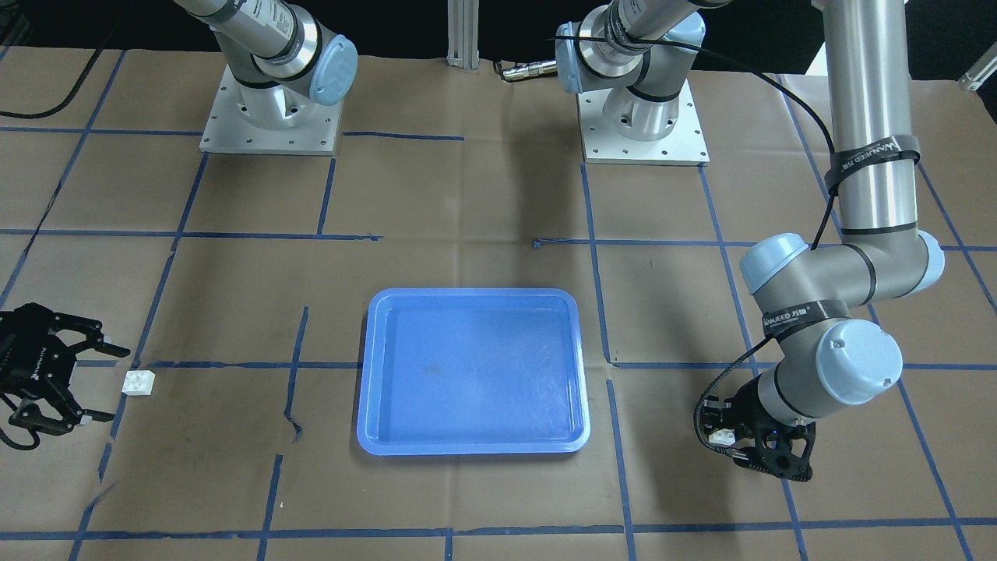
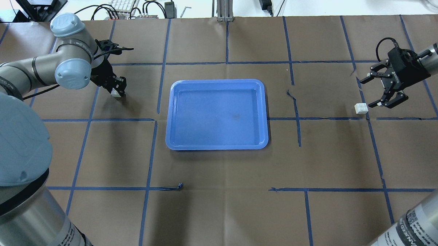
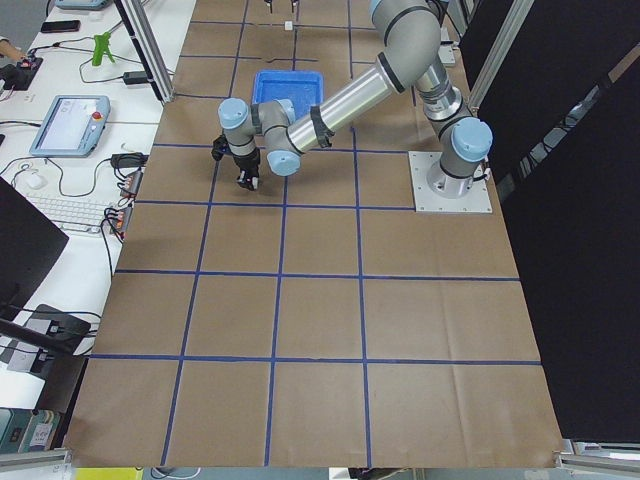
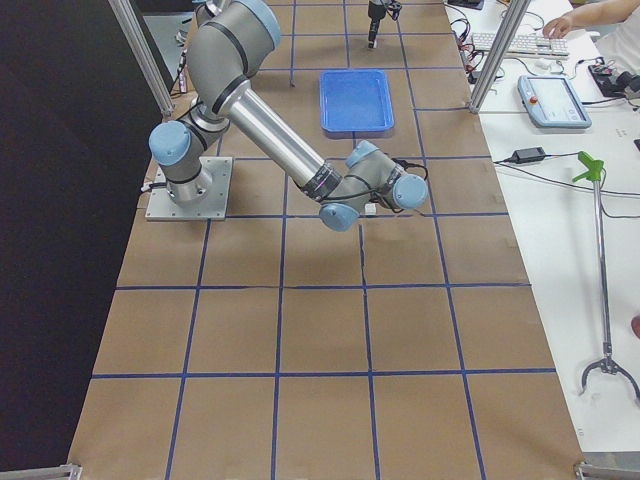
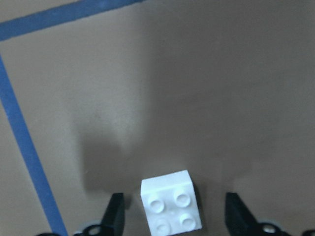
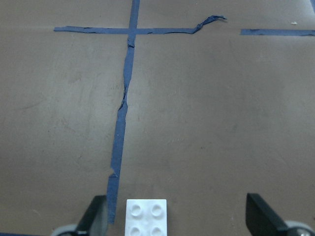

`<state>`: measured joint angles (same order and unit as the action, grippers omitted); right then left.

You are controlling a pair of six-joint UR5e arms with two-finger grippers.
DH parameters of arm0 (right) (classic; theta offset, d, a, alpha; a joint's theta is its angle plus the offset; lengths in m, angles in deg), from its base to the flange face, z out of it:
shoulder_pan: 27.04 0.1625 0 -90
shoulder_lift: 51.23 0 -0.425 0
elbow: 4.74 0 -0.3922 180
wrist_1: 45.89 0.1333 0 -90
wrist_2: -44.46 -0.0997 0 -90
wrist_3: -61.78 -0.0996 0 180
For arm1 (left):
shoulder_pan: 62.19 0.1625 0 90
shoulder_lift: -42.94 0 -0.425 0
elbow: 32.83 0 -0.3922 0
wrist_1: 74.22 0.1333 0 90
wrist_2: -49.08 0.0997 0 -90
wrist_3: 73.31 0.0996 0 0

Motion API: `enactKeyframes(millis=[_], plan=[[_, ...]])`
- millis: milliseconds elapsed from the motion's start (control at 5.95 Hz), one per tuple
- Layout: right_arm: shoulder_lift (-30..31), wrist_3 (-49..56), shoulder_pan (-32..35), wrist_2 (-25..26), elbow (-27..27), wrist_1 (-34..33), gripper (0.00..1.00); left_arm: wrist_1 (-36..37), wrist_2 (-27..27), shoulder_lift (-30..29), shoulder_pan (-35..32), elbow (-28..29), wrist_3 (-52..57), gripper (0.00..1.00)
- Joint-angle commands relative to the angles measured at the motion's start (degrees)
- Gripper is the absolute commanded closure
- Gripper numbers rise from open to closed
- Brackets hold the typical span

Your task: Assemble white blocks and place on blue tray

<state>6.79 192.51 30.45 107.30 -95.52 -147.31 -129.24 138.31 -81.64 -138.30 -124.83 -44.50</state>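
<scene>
The blue tray [image 2: 218, 114] lies empty at the table's middle and also shows in the front view [image 1: 473, 372]. One white block [image 2: 115, 93] sits on the paper to the tray's left. My left gripper [image 2: 117, 89] is low over it and open. In the left wrist view the block [image 5: 171, 206] lies between the two fingers [image 5: 115, 211], touching neither. The other white block [image 2: 361, 108] sits far to the tray's right. My right gripper [image 2: 368, 93] is open, its fingertips just short of that block [image 6: 146, 216], which lies nearer one finger [image 6: 96, 219].
Blue tape lines grid the brown paper. The two arm bases [image 1: 269, 117] [image 1: 642, 117] stand at the robot's side. A metal post [image 2: 223, 6], a keyboard and cables lie past the far edge. The left arm's elbow [image 1: 841, 273] hangs right of the tray in the front view.
</scene>
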Motion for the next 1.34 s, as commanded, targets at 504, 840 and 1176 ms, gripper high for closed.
enactKeyframes(millis=[504, 840, 1176], plan=[[0.1, 3.5, -1.8, 0.0, -5.5, -7.2, 0.01, -0.3, 1.5, 5.6, -15.3, 0.3, 9.7, 0.82], [0.1, 3.1, -1.8, 0.4, -5.6, -7.1, 0.04, -1.0, 0.9, 7.2, -22.9, -0.6, 23.1, 0.83], [0.2, 3.2, -1.8, 0.6, -7.8, -7.9, 0.11, -1.0, 1.1, 6.7, -30.9, -2.2, 33.1, 0.87]])
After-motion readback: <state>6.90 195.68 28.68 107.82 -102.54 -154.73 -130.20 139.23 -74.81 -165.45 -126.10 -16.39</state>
